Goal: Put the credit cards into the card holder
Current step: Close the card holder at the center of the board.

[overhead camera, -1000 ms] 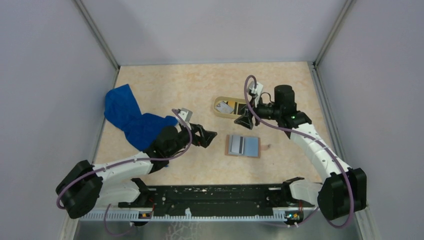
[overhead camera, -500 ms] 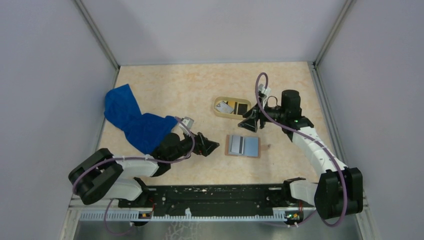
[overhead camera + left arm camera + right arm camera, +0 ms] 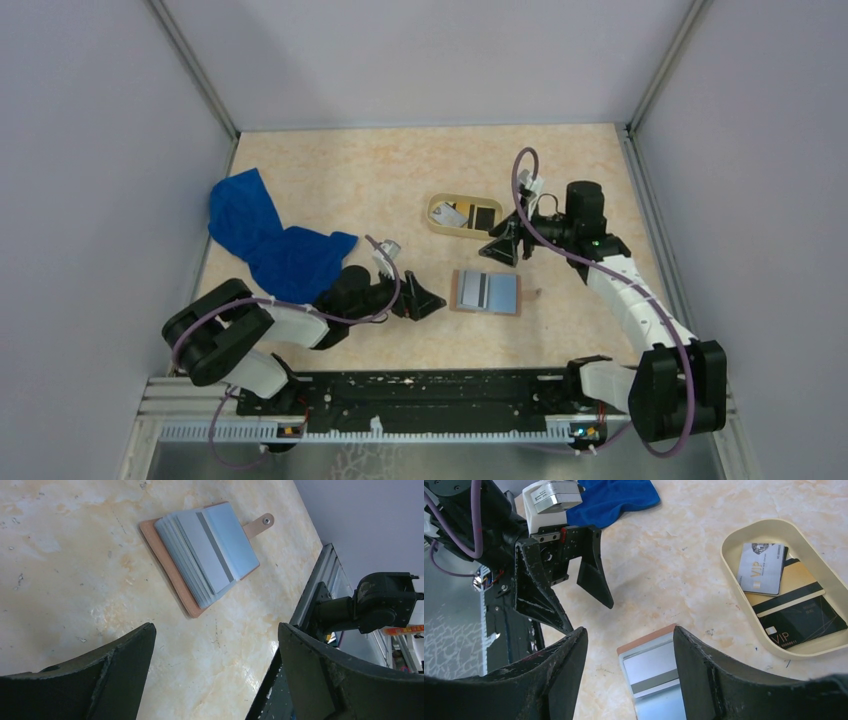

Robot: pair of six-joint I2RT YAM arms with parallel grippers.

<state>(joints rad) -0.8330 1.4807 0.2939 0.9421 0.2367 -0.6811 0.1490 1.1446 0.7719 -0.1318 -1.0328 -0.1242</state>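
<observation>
left hand (image 3: 424, 300), wide open and empty, has slid in low along the counter (image 3: 350, 170) to just left of the card holder (image 3: 487, 292), which lies open and unmoved. right hand (image 3: 497, 250), fingers parted on nothing, has drawn back to hover between holder and tray (image 3: 730, 570), where a silver credit card (image 3: 761, 567) and a black credit card (image 3: 801, 622) still lie.

Marbled table (image 3: 350, 170): card holder (image 3: 486, 291), tray (image 3: 431, 216), cloth (image 3: 270, 245)

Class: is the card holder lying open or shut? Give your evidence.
Open: the card holder lies flat, grey-blue sleeves exposed, snap tab unfastened.
</observation>
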